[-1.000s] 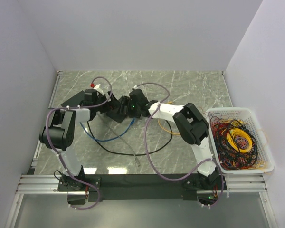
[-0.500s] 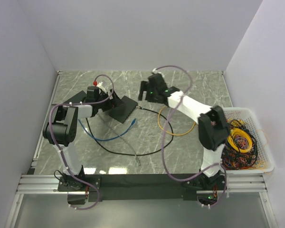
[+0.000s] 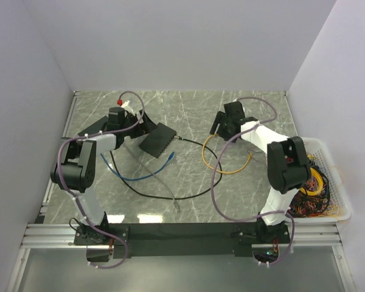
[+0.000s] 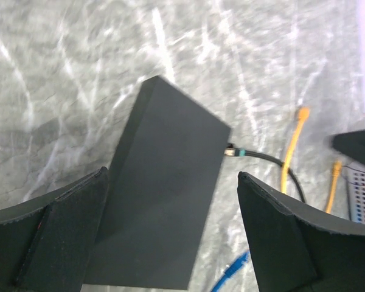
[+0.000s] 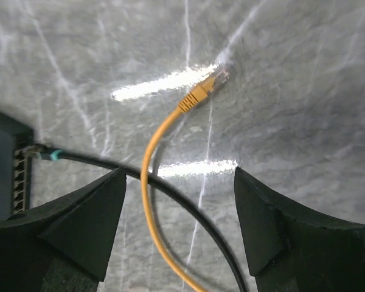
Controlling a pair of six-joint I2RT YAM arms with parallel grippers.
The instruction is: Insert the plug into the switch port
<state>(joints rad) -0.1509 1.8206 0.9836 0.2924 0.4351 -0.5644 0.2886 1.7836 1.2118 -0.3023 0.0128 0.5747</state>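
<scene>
The switch (image 3: pixel 158 140), a dark-grey oblong box, lies left of centre; it also shows in the left wrist view (image 4: pixel 164 194). Its row of ports (image 5: pixel 21 179) faces right, and a black cable's plug (image 5: pixel 45 154) sits in one. The orange-yellow cable (image 3: pixel 214 169) lies looped on the table, its clear plug (image 5: pixel 219 76) loose on the marble. My right gripper (image 5: pixel 179 225) is open and empty above this cable, right of the switch (image 5: pixel 3 170). My left gripper (image 4: pixel 172 182) is open, its fingers on either side of the switch's left end.
A blue cable (image 3: pixel 152 173) and the black cable (image 3: pixel 188 193) curl in front of the switch. A white basket (image 3: pixel 337 210) of tangled cables stands at the right edge. Grey walls enclose the marble table on three sides.
My right arm has swung away from the switch to the back right. The black cable now shows plugged into the switch. My left gripper stays at the switch's left end.
</scene>
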